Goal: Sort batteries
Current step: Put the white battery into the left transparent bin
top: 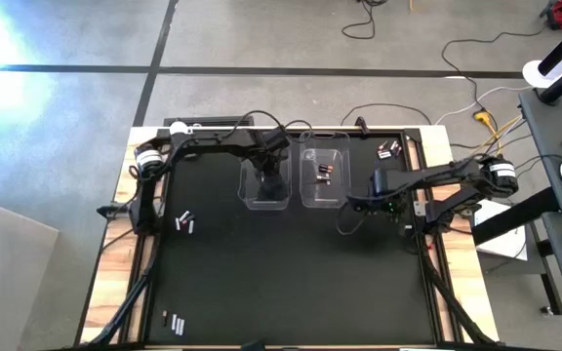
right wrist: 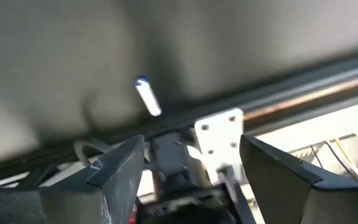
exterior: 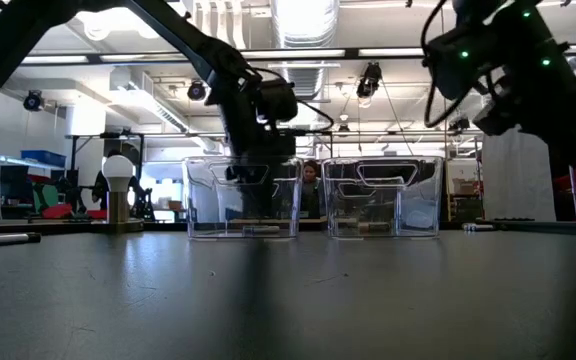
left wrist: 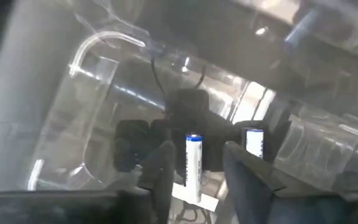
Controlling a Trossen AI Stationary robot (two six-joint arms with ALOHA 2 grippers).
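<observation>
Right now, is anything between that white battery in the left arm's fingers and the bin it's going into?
Nothing visible. The left gripper is already down inside the left clear bin, fingers apart, with the white battery between them just above the floor.

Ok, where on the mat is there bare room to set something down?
The wide black stretch in front of the two clear bins, between the loose batteries at the left edge and the right gripper, is bare. It is crowded at the bins, where the left gripper hangs.
</observation>
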